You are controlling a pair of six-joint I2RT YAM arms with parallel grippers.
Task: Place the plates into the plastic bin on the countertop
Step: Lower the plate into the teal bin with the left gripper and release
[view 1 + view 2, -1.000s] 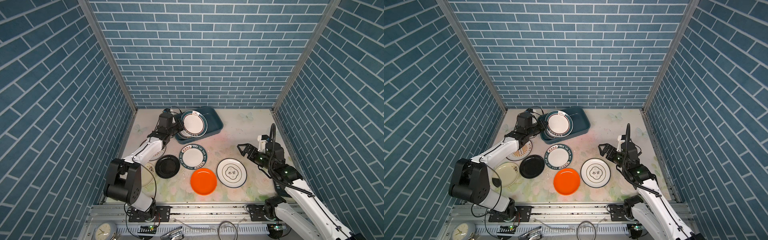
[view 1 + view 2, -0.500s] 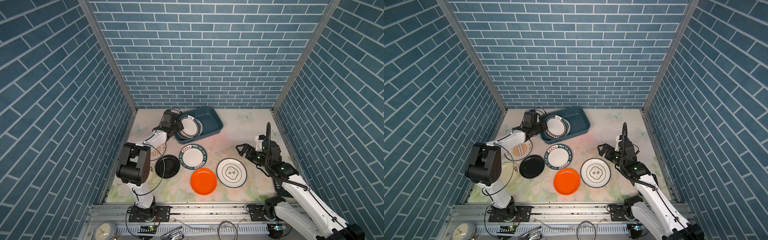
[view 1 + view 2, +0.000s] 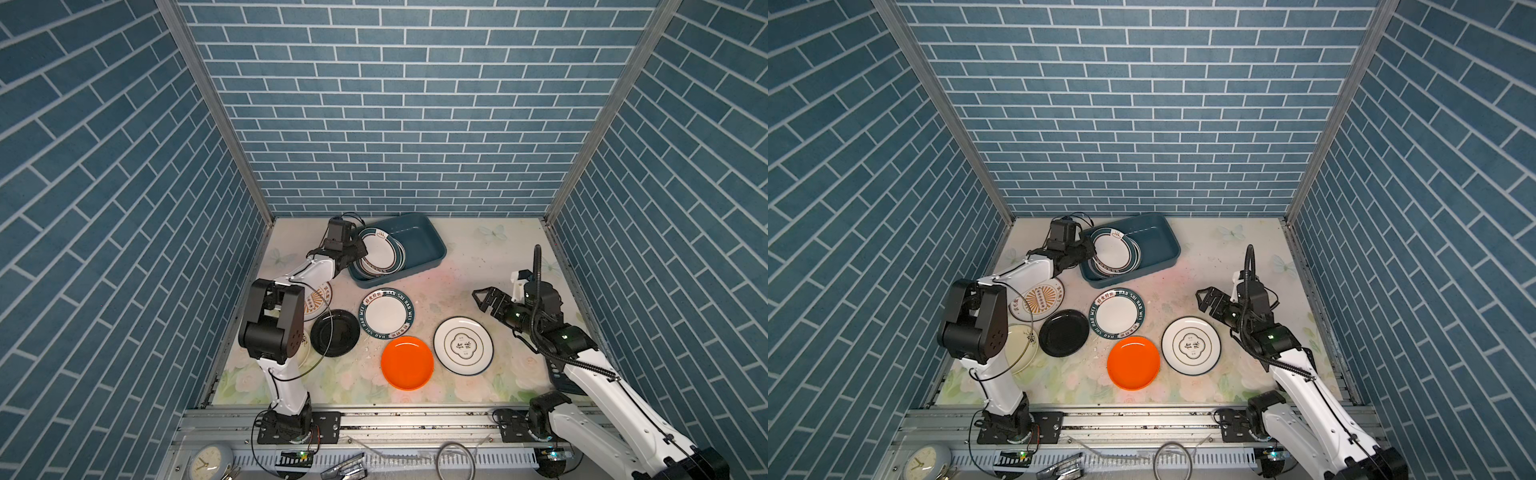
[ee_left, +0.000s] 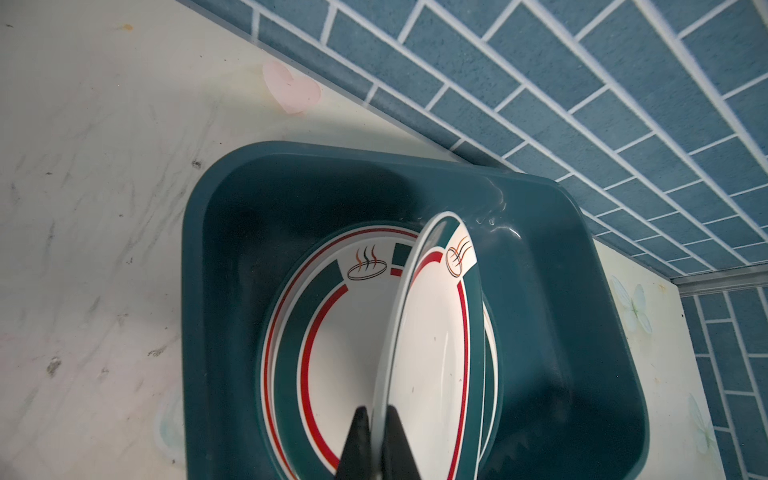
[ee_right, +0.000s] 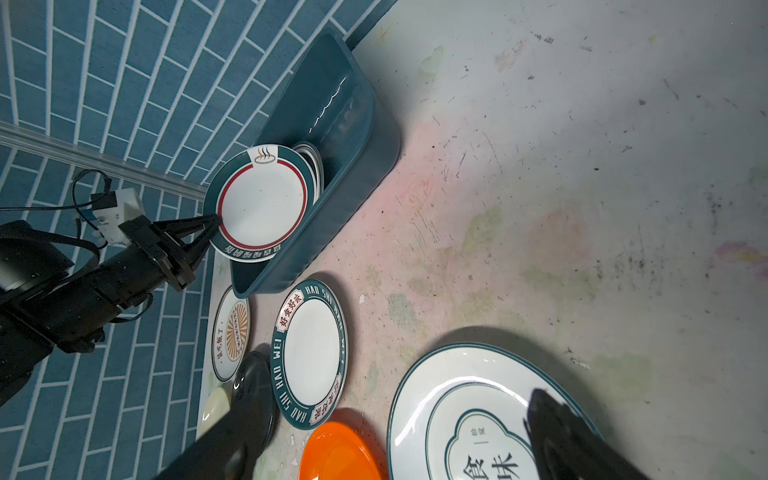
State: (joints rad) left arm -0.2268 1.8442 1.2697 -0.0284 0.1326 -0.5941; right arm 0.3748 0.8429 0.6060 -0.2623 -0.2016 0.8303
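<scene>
My left gripper (image 4: 376, 409) is shut on the rim of a teal-and-red-ringed white plate (image 4: 432, 332). It holds that plate tilted over a matching plate (image 4: 332, 332) lying in the dark teal plastic bin (image 4: 540, 291). Both top views show the held plate (image 3: 376, 251) (image 3: 1113, 251) at the left end of the bin (image 3: 419, 243). My right gripper (image 3: 482, 297) (image 5: 395, 411) is open and empty, hovering well above the countertop, behind and to the right of the white plate with Chinese characters (image 3: 463, 345). On the countertop (image 3: 465, 257) lie the orange plate (image 3: 407, 363), lettered teal-rim plate (image 3: 387, 313), black plate (image 3: 335, 332) and sunburst plate (image 3: 318, 301).
A cream plate (image 3: 1021, 347) sits partly under the left arm's elbow (image 3: 976, 324). The bin stands near the back brick wall (image 3: 407, 166). A round clock (image 3: 208, 461) and cables lie on the rail in front of the countertop.
The left gripper has carried the ringed plate lower and a little further into the bin's left end, and the left arm's elbow has swung right. The right gripper shifted slightly.
</scene>
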